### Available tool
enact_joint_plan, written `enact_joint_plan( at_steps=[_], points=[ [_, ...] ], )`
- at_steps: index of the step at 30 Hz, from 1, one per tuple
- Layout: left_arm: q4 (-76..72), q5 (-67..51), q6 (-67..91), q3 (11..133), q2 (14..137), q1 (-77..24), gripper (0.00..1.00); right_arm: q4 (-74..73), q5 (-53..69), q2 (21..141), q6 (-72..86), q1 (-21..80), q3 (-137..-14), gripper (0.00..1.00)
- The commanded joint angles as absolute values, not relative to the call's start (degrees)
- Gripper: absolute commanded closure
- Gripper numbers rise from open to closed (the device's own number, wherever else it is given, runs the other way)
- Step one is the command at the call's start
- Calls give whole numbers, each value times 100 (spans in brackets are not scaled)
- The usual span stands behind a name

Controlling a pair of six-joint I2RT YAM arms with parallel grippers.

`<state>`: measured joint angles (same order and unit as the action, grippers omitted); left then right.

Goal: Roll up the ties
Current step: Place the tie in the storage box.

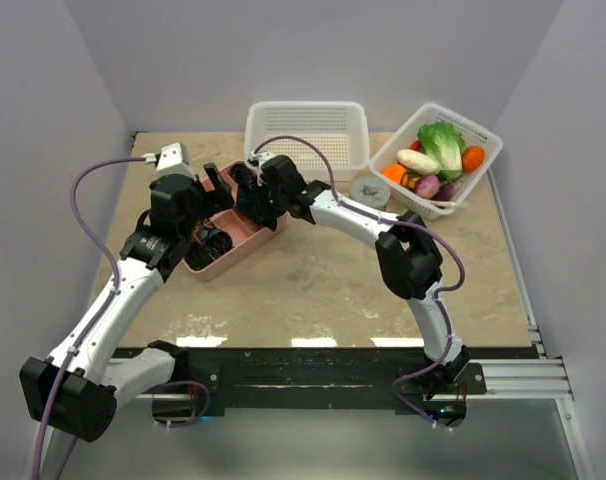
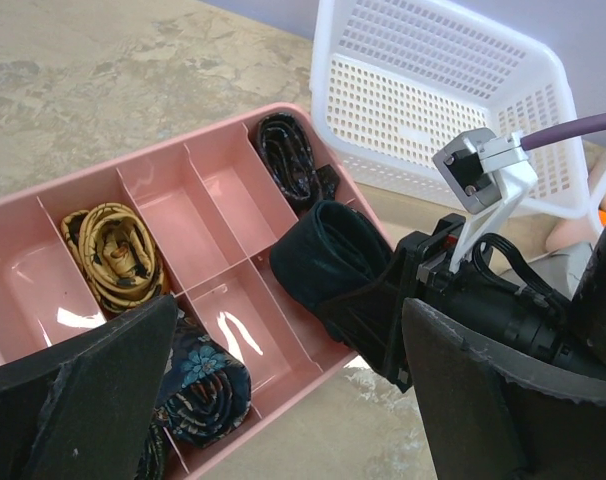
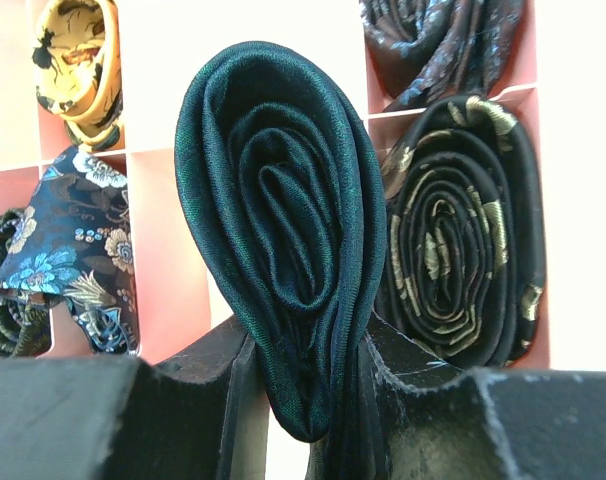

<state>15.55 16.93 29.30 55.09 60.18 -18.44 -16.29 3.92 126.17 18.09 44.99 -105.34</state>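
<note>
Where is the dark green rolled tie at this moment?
In the left wrist view, the green tie is right of centre, in the right hand, over the pink tray.

- You see the pink tray (image 1: pixel 241 240) on the table (image 1: pixel 323 290), left of the middle, with dark rolls (image 1: pixel 213 241) inside.
- The left gripper (image 1: pixel 218 183) and the right gripper (image 1: pixel 249 192) hang over its far end, close together.
- A white basket (image 1: pixel 323 165) stands behind the tray, a second basket (image 1: pixel 398 132) with vegetables (image 1: pixel 438 150) is at the far right, and a grey cylinder (image 1: pixel 369 191) is between them.

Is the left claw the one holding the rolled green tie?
No, the right gripper pinches the rolled tie; the left gripper stands open, empty.
</note>
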Motion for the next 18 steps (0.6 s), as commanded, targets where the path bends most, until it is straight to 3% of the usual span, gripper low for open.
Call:
enact_joint_plan(
  at_steps=[1,18],
  points=[
    [1354,1749,2830,5493,6056,-1802,0,-1590,352,12498,1688,4597,-10582,100],
    [1397,1758,2812,5432,6187,-1793,0,-2461,105,13324,1793,4632,-11671,100]
  ],
)
